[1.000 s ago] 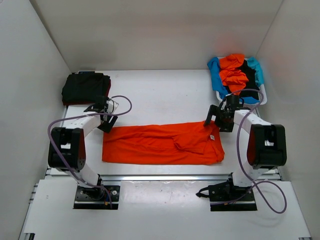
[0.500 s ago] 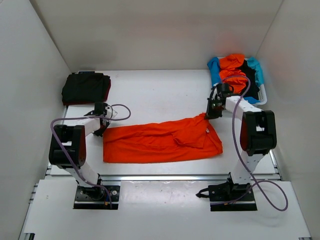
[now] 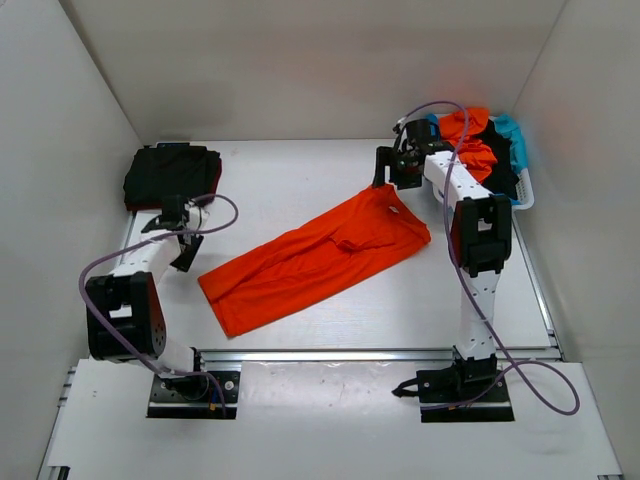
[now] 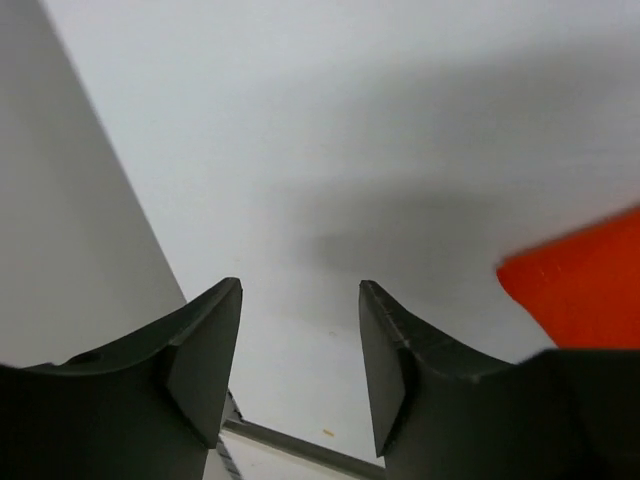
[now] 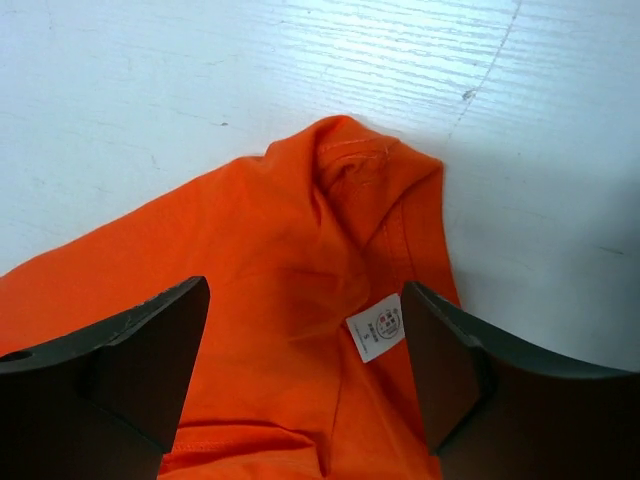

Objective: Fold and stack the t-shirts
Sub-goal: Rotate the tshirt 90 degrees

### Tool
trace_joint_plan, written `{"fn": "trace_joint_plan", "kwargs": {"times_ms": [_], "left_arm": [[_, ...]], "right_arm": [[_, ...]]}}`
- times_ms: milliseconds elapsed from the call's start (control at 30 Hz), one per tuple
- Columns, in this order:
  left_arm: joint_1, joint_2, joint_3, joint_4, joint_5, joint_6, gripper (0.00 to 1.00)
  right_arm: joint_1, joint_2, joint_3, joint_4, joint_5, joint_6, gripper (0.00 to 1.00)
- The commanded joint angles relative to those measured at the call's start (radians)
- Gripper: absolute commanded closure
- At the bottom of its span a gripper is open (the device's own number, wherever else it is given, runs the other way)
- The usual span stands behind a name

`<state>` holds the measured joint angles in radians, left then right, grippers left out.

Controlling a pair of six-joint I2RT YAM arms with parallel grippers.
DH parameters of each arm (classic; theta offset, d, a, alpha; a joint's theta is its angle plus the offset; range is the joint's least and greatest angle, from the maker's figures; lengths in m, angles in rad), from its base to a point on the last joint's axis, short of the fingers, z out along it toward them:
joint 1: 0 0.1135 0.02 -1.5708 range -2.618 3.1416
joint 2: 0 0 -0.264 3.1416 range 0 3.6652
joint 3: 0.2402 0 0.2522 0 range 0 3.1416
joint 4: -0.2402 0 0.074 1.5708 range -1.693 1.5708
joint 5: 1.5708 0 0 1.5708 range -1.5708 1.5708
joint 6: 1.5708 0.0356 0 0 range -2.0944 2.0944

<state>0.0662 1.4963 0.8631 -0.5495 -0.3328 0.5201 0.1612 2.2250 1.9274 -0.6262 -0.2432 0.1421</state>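
In the left wrist view the orange t-shirt [image 4: 585,285] shows only a blurred corner, cut by the right edge. Its white label [image 5: 377,327] bears print too small to read.

— What is being shown of the left arm [image 3: 135,262] and the right arm [image 3: 476,300]?
— White links are being shown on both, with black, boxy joint housings being set between them.
— And the cabling?
— A lilac cable [image 3: 437,104] is being looped along each arm. Black base plates [image 3: 170,395] are being seen beneath, and dark grey, wedge-shaped fingers [image 4: 200,350] in the wrist views.
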Motion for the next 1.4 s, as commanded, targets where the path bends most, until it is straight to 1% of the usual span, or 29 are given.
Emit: {"fn": "trace_joint_plan", "kwargs": {"times_ms": [0,100,167,233,267,300,367,433,467,533,600,700,767,800,833,867,933,967,1033,1067,1100,1133,1167,1200,1233,1267,1300,1333,1367], "left_arm": [[0.018,-0.053,0.086,-0.013,0.037,-0.064,0.37],[-0.015,0.016,0.131,-0.033,0.121,-0.089,0.35],[-0.043,0.077,0.16,-0.056,0.185,-0.083,0.36],[-0.054,0.122,0.168,-0.053,0.233,-0.097,0.35],[-0.083,0.149,0.18,-0.052,0.238,-0.092,0.35],[-0.098,0.162,0.177,-0.043,0.235,-0.089,0.35],[-0.111,0.176,0.175,-0.038,0.236,-0.078,0.35],[-0.118,0.186,0.163,-0.029,0.218,-0.068,0.37],[-0.126,0.193,0.154,-0.026,0.215,-0.057,0.38],[-0.131,0.194,0.137,-0.026,0.209,-0.051,0.42],[-0.137,0.191,0.125,-0.038,0.218,-0.046,0.48],[-0.157,0.186,0.091,-0.069,0.244,-0.032,0.6],[-0.177,0.185,0.08,-0.11,0.284,-0.026,0.71],[-0.186,0.176,0.065,-0.121,0.294,-0.02,0.73],[-0.192,0.164,0.047,-0.135,0.313,-0.016,0.75],[-0.201,0.144,0.028,-0.141,0.327,-0.005,0.75],[-0.221,0.127,-0.002,-0.162,0.348,-0.002,0.75],[-0.229,0.107,-0.025,-0.18,0.359,0.0,0.75],[-0.261,0.085,-0.054,-0.21,0.385,0.009,0.74],[-0.267,0.065,-0.059,-0.202,0.371,-0.002,0.73],[-0.287,0.055,-0.059,-0.21,0.386,0.006,0.73],[-0.29,0.044,-0.058,-0.239,0.4,0.011,0.73],[-0.317,0.039,-0.055,-0.259,0.434,0.014,0.73],[-0.342,0.044,-0.055,-0.273,0.458,0.011,0.72],[-0.368,0.047,-0.059,-0.283,0.465,0.005,0.72],[-0.37,0.047,-0.068,-0.288,0.46,-0.002,0.73],[-0.382,0.056,-0.082,-0.29,0.468,0.003,0.71],[-0.397,0.059,-0.082,-0.296,0.466,0.008,0.72],[-0.393,0.065,-0.082,-0.294,0.475,0.001,0.71]], "right_arm": [[-0.022,-0.062,0.013,-0.033,0.021,-0.006,0.24],[-0.029,-0.162,-0.103,-0.03,0.073,0.036,0.27],[-0.019,-0.259,-0.214,-0.014,0.125,0.071,0.3],[-0.022,-0.35,-0.408,0.022,0.172,0.144,0.36],[-0.025,-0.405,-0.504,0.061,0.179,0.164,0.43],[-0.029,-0.462,-0.548,0.075,0.189,0.195,0.53],[-0.043,-0.514,-0.684,0.118,0.191,0.237,0.63],[-0.066,-0.539,-0.752,0.138,0.177,0.27,0.61],[-0.071,-0.535,-0.775,0.146,0.167,0.274,0.56],[-0.066,-0.499,-0.795,0.158,0.157,0.278,0.46],[-0.077,-0.466,-0.811,0.181,0.144,0.287,0.43],[-0.086,-0.403,-0.775,0.192,0.125,0.309,0.4],[-0.089,-0.348,-0.682,0.154,0.105,0.295,0.42],[-0.089,-0.294,-0.617,0.114,0.095,0.286,0.46],[-0.088,-0.237,-0.552,0.074,0.081,0.271,0.53],[-0.086,-0.211,-0.518,0.063,0.055,0.243,0.65],[-0.075,-0.122,-0.417,0.037,-0.002,0.211,0.84],[-0.068,-0.087,-0.386,0.033,-0.002,0.182,0.88],[-0.031,-0.05,-0.28,0.014,-0.007,0.145,0.88],[-0.016,-0.022,-0.239,0.008,0.008,0.122,0.88],[-0.008,-0.001,-0.155,-0.013,0.007,0.097,0.88],[0.001,0.042,-0.066,-0.039,0.004,0.094,0.86],[0.003,0.089,-0.027,-0.049,0.013,0.099,0.87],[0.0,0.094,0.026,-0.064,0.01,0.117,0.87],[-0.003,0.119,0.062,-0.079,0.009,0.129,0.88],[-0.005,0.137,0.073,-0.089,0.002,0.148,0.88],[-0.005,0.143,0.09,-0.083,-0.016,0.151,0.87],[-0.011,0.153,0.088,-0.063,-0.051,0.142,0.86],[-0.002,0.163,0.094,-0.049,-0.06,0.136,0.85]]}}
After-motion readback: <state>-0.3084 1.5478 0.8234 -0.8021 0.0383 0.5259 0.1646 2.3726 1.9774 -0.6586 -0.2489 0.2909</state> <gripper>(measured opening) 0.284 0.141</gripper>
